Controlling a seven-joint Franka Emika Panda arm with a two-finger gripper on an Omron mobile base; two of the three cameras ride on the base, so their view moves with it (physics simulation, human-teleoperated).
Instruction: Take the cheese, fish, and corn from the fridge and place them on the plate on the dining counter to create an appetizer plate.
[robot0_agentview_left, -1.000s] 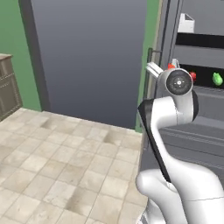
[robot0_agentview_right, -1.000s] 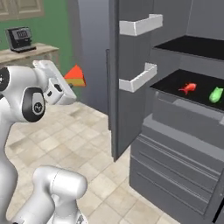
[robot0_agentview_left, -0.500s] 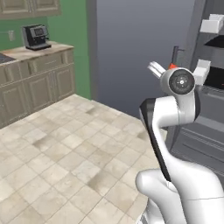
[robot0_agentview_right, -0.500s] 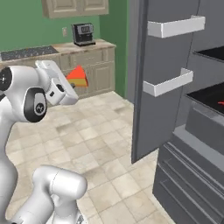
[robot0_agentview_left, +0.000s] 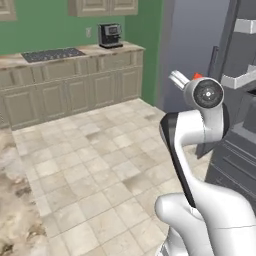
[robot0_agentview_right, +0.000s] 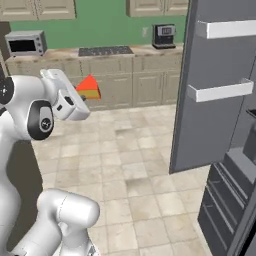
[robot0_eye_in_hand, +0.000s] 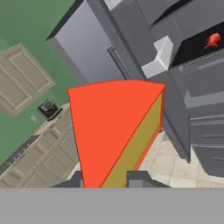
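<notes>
At the far left of the right base view a toaster oven (robot0_agentview_right: 25, 43) sat on the kitchen bench (robot0_agentview_right: 100, 51) against the green wall, with a dark cooktop (robot0_agentview_right: 105, 50) set into the top beside it and a black coffee machine (robot0_agentview_right: 163, 36) further right. In the left base view the marbled edge of a nearer bench (robot0_agentview_left: 15, 200) filled the lower left corner, and pale tiled floor (robot0_agentview_left: 95, 165) lay open between it and the arm.

The pincer (robot0_agentview_right: 80, 95) was held up at about bench height, pinching the cheese (robot0_agentview_right: 88, 87), whose orange-red wedge stuck out past the white hand toward the far cabinets. In the hand view the cheese (robot0_eye_in_hand: 116, 133) stood upright between the two dark fingertips (robot0_eye_in_hand: 138, 178), its yellow face turned to the right and its broad orange face toward the camera, blocking much of the floor and cabinets behind it.

To the right stood the fridge (robot0_agentview_right: 220, 200), its grey door (robot0_agentview_right: 210, 90) swung open and carrying white door bins (robot0_agentview_right: 220, 91). The open door stood between the arm and the fridge interior. In the hand view the fish (robot0_eye_in_hand: 212, 40) lay on a black shelf inside, well apart from the cheese.
</notes>
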